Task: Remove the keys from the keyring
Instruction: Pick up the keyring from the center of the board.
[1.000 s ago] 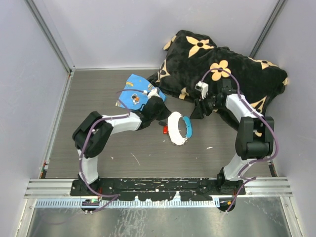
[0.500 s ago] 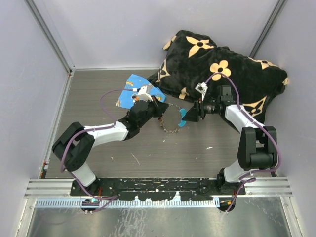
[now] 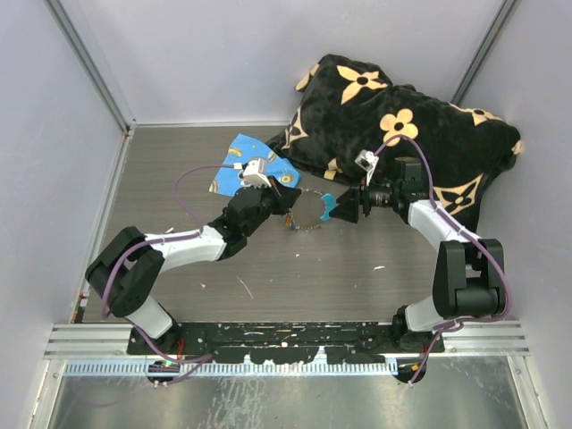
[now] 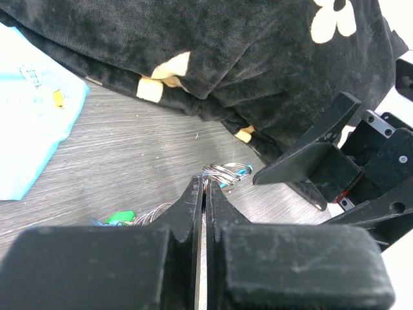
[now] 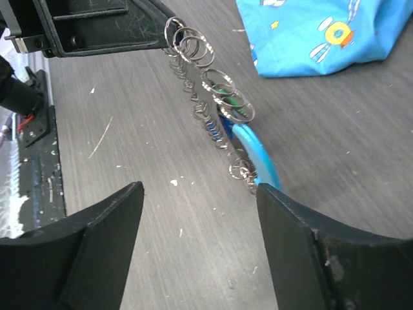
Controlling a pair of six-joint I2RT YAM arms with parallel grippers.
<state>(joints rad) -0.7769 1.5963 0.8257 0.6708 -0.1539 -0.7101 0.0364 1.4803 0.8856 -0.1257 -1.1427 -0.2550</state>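
Blue printed cloth [image 3: 234,170] lies near the far edge of the grey wood-grain bench [image 3: 179,179], left of centre. Just right of it, the left gripper [image 3: 288,207] has its fingers [image 4: 193,200] pressed together on the end rings of the keyring [image 3: 308,217]. The keyring's steel loops string out rightward near the bench's middle. A green-headed key [image 4: 120,217] sits among the loops; other keys are too small to make out. The light-blue curved piece [image 5: 256,157] ends the chain, reaching between the widely parted fingers of the right gripper [image 5: 200,194]; whether they touch it I cannot tell. A black flowered blanket [image 3: 402,134] fills the far right corner.
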